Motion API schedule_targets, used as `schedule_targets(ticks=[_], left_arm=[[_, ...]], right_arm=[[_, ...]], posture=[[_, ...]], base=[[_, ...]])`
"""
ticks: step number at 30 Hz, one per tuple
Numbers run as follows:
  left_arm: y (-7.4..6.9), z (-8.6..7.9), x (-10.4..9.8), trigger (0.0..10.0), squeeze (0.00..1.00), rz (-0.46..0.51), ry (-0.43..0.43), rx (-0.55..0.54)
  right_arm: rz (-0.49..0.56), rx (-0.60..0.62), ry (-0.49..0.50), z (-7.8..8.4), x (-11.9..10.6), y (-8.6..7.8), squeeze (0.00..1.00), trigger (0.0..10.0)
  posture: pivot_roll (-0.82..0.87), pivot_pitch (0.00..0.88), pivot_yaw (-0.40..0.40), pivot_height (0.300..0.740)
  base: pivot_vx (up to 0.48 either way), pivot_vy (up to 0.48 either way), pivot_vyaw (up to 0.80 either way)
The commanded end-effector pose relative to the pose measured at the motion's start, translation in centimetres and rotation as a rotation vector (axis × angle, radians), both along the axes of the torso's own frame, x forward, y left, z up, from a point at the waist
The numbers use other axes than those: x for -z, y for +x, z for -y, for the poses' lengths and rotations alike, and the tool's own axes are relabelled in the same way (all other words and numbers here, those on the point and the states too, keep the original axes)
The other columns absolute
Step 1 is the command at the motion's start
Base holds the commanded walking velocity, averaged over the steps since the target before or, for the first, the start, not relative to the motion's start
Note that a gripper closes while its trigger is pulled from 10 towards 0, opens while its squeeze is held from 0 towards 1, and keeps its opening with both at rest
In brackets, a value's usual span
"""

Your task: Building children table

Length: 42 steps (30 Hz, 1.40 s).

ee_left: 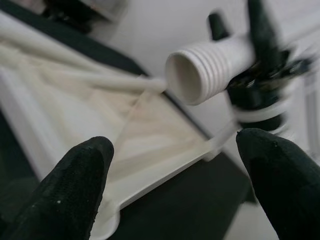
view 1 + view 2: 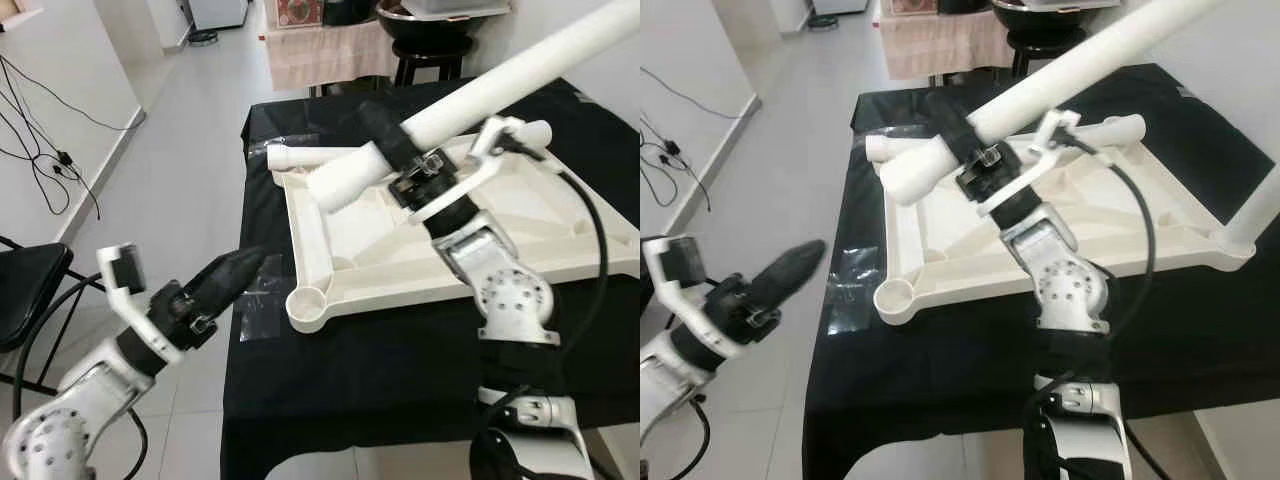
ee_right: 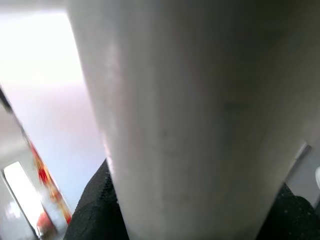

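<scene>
While the right gripper point(image 2: 385, 135) is clamping a white table leg point(image 2: 500, 85) above the upturned tabletop point(image 2: 330, 255), the left gripper point(image 1: 175, 185) is hovering, jaws wide, off the table's left edge.

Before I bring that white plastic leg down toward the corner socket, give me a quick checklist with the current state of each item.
1. Right gripper clamped on the white plastic tube leg: ok, black fingers wrap it near the threaded end.
2. Leg's ribbed hollow end free and unblocked: ok.
3. Round corner socket on the upturned white plastic tabletop: ok, nothing sits in it.
4. Leg lined up with that socket: not ok, it is tilted and held above the tabletop's far side.
5. Left gripper out of the way: ok, open, beside the black-clothed table's edge, apart from the tabletop.
6. Tabletop steady on the cloth: ok, it lies flat.
</scene>
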<state>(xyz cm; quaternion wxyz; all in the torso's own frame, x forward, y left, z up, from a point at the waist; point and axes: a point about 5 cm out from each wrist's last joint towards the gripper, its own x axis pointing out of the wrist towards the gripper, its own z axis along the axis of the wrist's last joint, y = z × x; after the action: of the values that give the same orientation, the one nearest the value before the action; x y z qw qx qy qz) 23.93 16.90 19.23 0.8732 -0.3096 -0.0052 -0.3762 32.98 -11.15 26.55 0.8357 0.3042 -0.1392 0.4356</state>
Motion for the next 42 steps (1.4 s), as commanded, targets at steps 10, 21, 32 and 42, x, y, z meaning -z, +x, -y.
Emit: schedule_targets(ticks=[10, 21, 32, 42], left_arm=[[-1.1, 2.9, 1.7, 10.0, 0.00, 0.008, 0.407, 0.022], [-4.1, 4.0, 3.0, 10.0, 0.00, 0.046, 0.605, -0.053], [-4.9, 3.6, 3.7, 10.0, 0.00, 0.068, 0.710, -0.144], [-6.6, 4.6, 3.8, 10.0, 0.00, 0.096, 0.710, -0.088]], right_arm=[[0.109, -0.189, -0.323, -1.9, 3.2, -1.4, 0.00, 10.0], [0.148, -0.281, -0.477, -1.6, 4.9, -1.2, 0.00, 10.0], [0.272, -0.233, -0.610, -0.1, 4.7, -0.2, 0.00, 10.0], [0.303, -0.307, -0.636, 3.1, 3.7, -0.7, 0.00, 10.0]], posture=[[-0.01, 0.129, 0.050, 0.740], [0.03, 0.213, 0.031, 0.740], [0.05, 0.274, 0.035, 0.740], [0.05, 0.309, 0.059, 0.740]], base=[[0.000, 0.000, 0.48], [0.000, 0.000, 0.44], [0.000, 0.000, 0.00], [0.000, 0.000, 0.00]])
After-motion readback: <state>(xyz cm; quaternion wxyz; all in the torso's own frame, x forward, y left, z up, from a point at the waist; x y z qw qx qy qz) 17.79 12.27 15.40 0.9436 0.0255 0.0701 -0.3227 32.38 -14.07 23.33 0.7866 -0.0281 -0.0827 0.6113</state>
